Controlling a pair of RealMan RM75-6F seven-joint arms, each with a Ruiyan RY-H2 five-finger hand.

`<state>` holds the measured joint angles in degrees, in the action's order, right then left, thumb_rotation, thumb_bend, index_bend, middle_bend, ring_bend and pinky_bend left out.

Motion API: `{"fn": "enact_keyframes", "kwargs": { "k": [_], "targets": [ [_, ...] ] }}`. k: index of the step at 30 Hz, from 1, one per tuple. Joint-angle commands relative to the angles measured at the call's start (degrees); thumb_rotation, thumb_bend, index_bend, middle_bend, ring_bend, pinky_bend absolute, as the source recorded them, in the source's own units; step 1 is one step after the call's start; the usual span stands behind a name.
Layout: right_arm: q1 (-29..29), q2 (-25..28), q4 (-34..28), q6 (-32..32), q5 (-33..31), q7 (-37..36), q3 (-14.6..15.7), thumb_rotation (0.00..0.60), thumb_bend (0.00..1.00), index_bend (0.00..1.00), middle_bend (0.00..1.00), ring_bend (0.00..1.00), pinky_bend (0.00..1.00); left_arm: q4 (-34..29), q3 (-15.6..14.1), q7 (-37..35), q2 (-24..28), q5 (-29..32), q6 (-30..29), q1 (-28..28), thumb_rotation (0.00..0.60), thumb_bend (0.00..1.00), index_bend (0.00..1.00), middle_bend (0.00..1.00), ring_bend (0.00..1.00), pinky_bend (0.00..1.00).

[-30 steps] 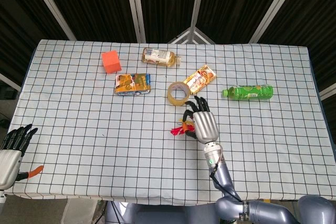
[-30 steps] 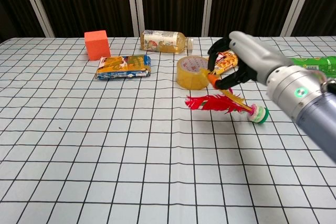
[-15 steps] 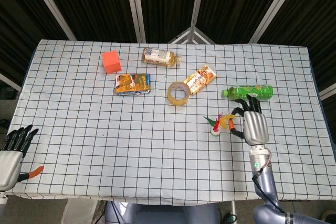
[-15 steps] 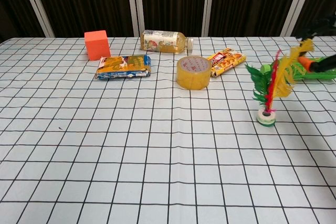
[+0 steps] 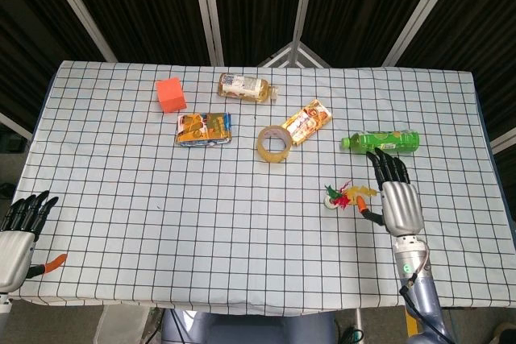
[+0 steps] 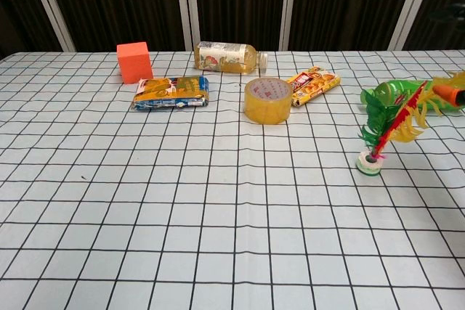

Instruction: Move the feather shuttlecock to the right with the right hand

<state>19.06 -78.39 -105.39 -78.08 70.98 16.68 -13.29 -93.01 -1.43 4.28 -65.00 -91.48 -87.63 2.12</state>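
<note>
Silver-grey shell, dark fingers: my right hand (image 5: 397,197) lay over the checked tablecloth (image 5: 121,199) at the right side, fingers stretched forward and apart toward the far edge. Its orange-tipped thumb (image 5: 370,194) sat against the outer feathers of the feather shuttlecock (image 5: 345,196); from the head view I could not tell whether that was a pinch or only a touch, and the chest view caught just an orange tip at its right border among the yellow plumes.

Feather shuttlecock: stood just left of the right hand, its white and green base (image 6: 368,162) down on the cloth, with red, green and yellow feathers leaning off toward the hand.

Green bottle (image 5: 382,142): lay on its side just beyond the fingertips, apart from them.

Roll of tape (image 5: 273,143): flat on the cloth, farther left, touching or nearly touching the orange snack packet (image 5: 306,122) beside it.

Pale tea bottle (image 5: 245,86): on its side near the far edge.

Foil packet (image 5: 204,129): left of the tape.

Orange cube (image 5: 170,94): farthest left of the group.

Left hand (image 5: 19,227): at the near left corner, well apart from everything, fingers extended and spread, holding nothing.
</note>
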Motion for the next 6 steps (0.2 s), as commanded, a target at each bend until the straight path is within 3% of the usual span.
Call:
{"fn": "enact_keyframes", "kwargs": {
  "k": [1, 6],
  "targets": [
    [-1.04, 3.32, -2.57, -2.11, 3.36, 2.64, 1.28, 0.6, 0.42, 0.0, 0.0, 0.0, 0.0, 0.14, -0.02, -0.3, 0.07, -0.11, -0.13, -0.04, 0.6, 0.0, 0.0, 0.0, 0.0, 0.0],
    [-4.8, 9.69, -0.09, -6.11, 12.05, 8.18, 7.15, 0.6, 0.42, 0.0, 0.0, 0.0, 0.0, 0.45, -0.08, -0.78, 0.24, -0.34, -0.54, -0.21, 0.6, 0.0, 0.0, 0.0, 0.0, 0.0]
  ]
}}
